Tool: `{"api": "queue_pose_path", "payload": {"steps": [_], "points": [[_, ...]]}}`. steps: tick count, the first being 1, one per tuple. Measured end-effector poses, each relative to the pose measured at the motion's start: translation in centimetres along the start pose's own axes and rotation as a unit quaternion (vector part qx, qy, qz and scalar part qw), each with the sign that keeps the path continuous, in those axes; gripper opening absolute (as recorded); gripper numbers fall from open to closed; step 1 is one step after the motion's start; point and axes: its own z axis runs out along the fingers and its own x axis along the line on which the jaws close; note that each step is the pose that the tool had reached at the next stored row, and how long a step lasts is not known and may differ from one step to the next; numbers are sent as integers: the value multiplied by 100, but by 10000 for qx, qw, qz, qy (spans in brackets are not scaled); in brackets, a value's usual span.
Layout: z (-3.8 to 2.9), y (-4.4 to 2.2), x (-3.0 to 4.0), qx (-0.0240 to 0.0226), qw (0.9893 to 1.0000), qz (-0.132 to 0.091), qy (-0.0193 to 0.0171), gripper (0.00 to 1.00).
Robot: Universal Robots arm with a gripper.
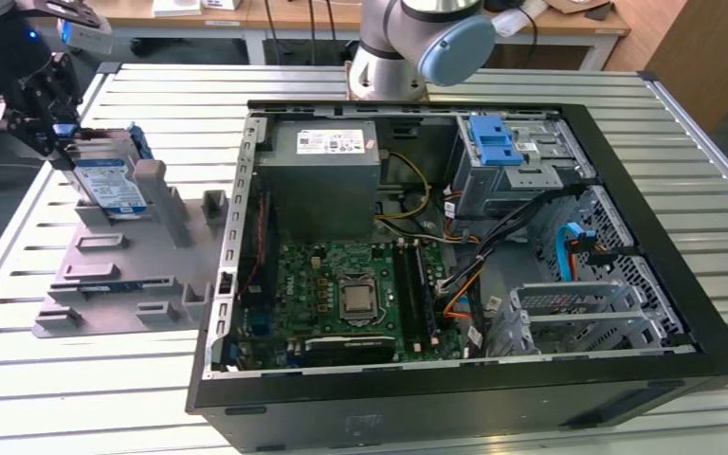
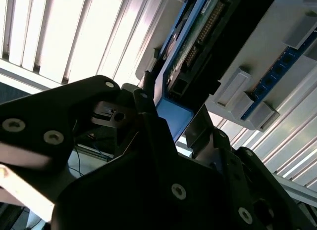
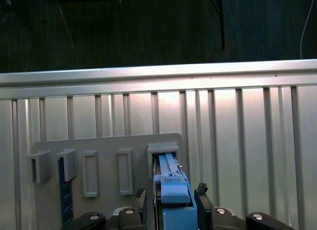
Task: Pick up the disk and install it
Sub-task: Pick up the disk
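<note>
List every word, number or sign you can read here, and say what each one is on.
No text here can be read.
Label on the disk: print and barcode too small to read.
White sticker on the power supply: print too small to read.
Sticker on the drive cage: too small to read.

disk (image 1: 101,180) standing in fixture (image 1: 111,275) | fixture on table (image 1: 111,398), exterior view's left of computer case (image 1: 465,237) | gripper (image 1: 54,128) at disk top

Black tool (image 2: 173,120) closing on the blue-framed disk (image 2: 198,47), grey fixture (image 2: 277,57), slatted table (image 2: 64,37).
</note>
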Motion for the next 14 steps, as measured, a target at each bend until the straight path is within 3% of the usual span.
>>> {"api": "queue_pose_path", "payload": {"steps": [5,6,9,14], "points": [[0,0,0,0,10000,0,1,49],[0,0,0,0,10000,0,1,42],[0,0,0,1,10000,0,1,37],[0,0,0,0,10000,0,2,37]]}}
